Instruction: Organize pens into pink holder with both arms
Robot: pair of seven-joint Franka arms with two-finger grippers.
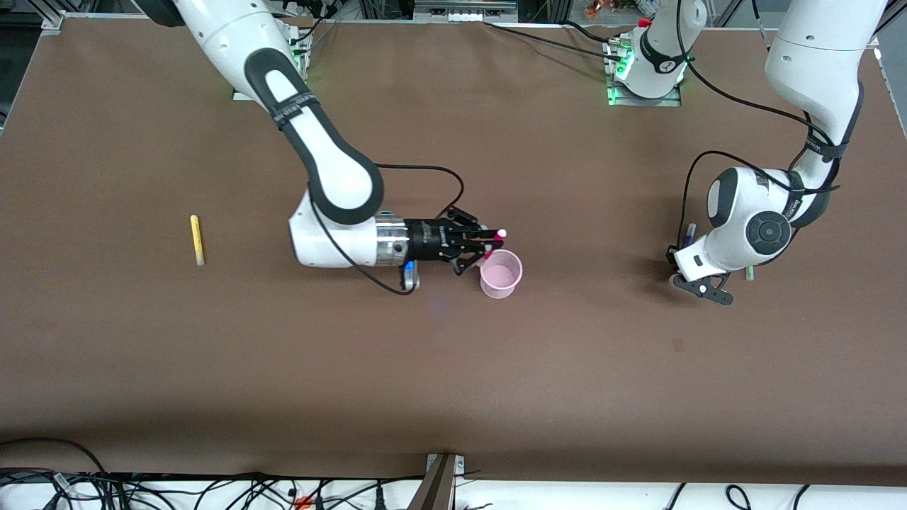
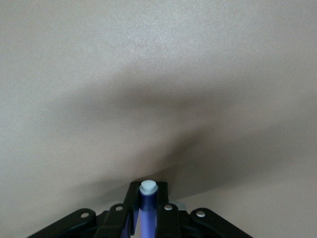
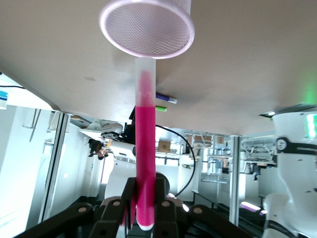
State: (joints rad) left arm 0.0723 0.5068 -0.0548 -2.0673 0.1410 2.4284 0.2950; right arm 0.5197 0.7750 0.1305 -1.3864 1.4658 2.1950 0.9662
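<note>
My right gripper (image 1: 489,246) is shut on the magenta pen (image 1: 497,234) and holds it upright, its pale tip over the rim of the pink holder (image 1: 500,286). In the right wrist view the magenta pen (image 3: 144,148) runs from the gripper (image 3: 146,198) to the holder's rim (image 3: 173,51). My left gripper (image 1: 679,249) is low over the table at the left arm's end, shut on the purple pen (image 1: 689,233). The left wrist view shows that pen (image 2: 147,208) between the fingers (image 2: 148,193). The green pen (image 1: 750,273) lies beside the left hand. The yellow pen (image 1: 197,239) lies toward the right arm's end.
The brown table (image 1: 453,368) carries only the pens and the holder. The arm bases (image 1: 648,67) stand along its edge farthest from the front camera. Cables hang off the edge nearest the camera (image 1: 212,489).
</note>
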